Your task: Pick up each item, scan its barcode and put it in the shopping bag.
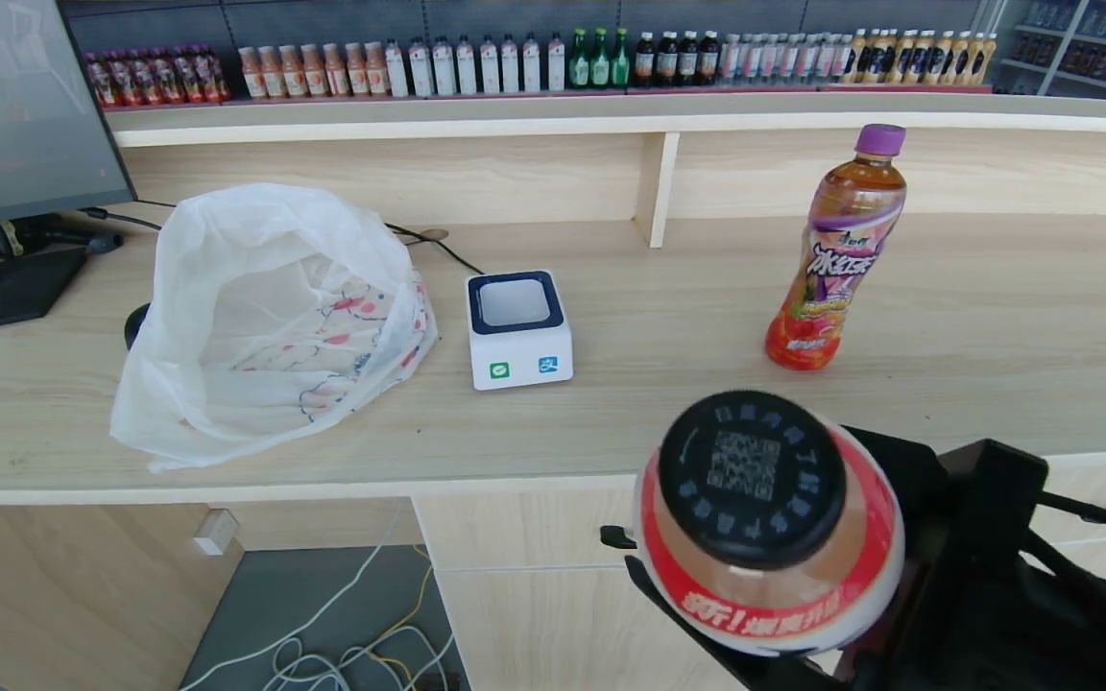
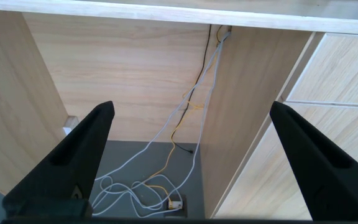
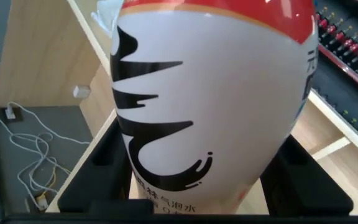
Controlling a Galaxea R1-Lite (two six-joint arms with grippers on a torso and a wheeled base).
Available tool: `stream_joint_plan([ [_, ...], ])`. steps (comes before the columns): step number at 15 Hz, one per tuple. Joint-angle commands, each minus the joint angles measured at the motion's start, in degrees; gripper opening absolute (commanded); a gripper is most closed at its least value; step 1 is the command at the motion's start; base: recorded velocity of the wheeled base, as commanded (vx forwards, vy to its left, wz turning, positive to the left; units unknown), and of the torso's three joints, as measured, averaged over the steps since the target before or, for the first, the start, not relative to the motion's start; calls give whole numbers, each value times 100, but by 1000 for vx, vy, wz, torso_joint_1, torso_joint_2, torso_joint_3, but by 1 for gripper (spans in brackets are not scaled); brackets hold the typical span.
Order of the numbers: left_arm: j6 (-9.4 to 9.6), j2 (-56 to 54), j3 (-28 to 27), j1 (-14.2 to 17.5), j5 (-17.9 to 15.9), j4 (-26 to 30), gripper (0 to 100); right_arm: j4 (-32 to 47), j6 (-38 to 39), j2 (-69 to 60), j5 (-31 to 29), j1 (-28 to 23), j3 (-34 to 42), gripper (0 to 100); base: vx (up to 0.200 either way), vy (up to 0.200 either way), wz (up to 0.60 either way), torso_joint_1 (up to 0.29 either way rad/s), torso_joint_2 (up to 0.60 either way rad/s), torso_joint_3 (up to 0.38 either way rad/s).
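My right hand (image 3: 197,186) sits low at the near right, before the desk (image 1: 659,317) edge, clamped around 1 white bottle (image 1: 769,523) with a red band and black cap (image 1: 752,477). The bottle's long axis is tilted, cap toward my head. My left hand (image 2: 191,168) hangs open below the desk.

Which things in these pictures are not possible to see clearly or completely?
- Head view: the bottom of the white plastic shopping bag is hidden by its own folds.
- Head view: the dark flat monitor is cut off by the left edge.
- Head view: any barcode on the purple-capped amber tea bottle is too small to find.
- Right wrist view: the white-and-red black-capped bottle covers most of the right pincer, and the edges cut the bottle off.
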Motion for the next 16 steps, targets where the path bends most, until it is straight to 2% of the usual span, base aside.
stream_joint_plan([
  [1,-1,-2,0,1,1,-2,100,-14,415,-19,-272,-49,-110,0,0,0,0,0,0,0],
  [4,-1,-2,0,1,1,-2,100,-5,1012,-98,-474,-67,-294,0,0,0,0,0,0,0],
  [8,-1,-2,0,1,1,-2,100,4,1707,34,-386,-76,-259,0,0,0,0,0,0,0],
  [11,-1,-2,0,1,-7,-2,100,13,1742,69,-351,-445,-224,0,0,0,0,0,0,0],
  [13,-1,-2,0,1,1,-2,100,4,1812,104,-26,-647,-286,0,0,0,0,0,0,0],
  [16,-1,-2,0,1,1,-2,100,4,1926,69,159,-1025,-391,0,0,0,0,0,0,0],
])
